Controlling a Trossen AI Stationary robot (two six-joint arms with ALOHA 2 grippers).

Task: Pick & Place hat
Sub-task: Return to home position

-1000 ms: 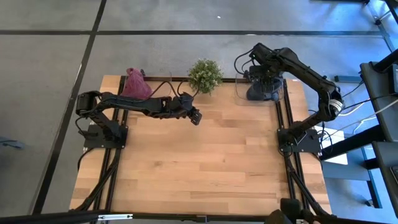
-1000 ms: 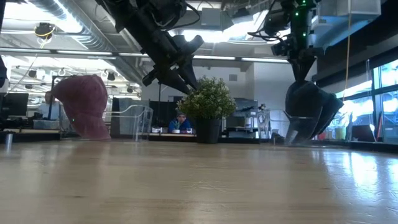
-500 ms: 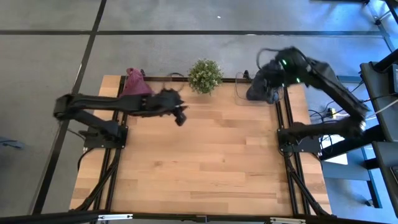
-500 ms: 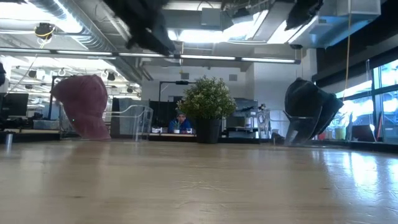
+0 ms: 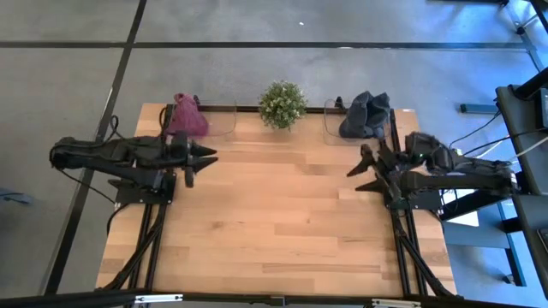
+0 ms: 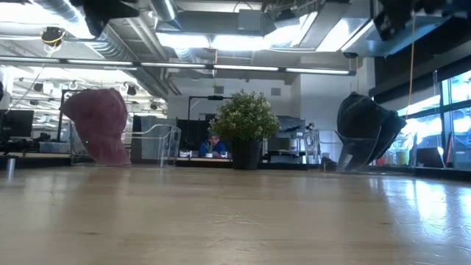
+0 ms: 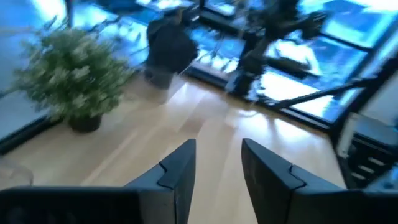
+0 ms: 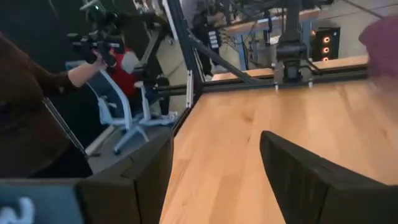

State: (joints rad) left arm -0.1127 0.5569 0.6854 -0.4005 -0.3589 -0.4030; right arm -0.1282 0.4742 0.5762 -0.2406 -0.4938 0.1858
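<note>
Along the far edge of the wooden table (image 5: 274,222) stand two clear plastic bins with one bushy potted plant (image 5: 282,103) between them. One soft, slumped red cap (image 5: 184,117) sits at the left bin's (image 5: 223,121) outer end, and one dark blue cap (image 5: 364,115) in the right bin (image 5: 330,121). The planks between the two arms lie bare. The left gripper (image 7: 217,149) hangs by the left edge, fingers slightly parted; the right gripper (image 8: 216,140), by the right edge, is about half open. Neither holds anything.
</note>
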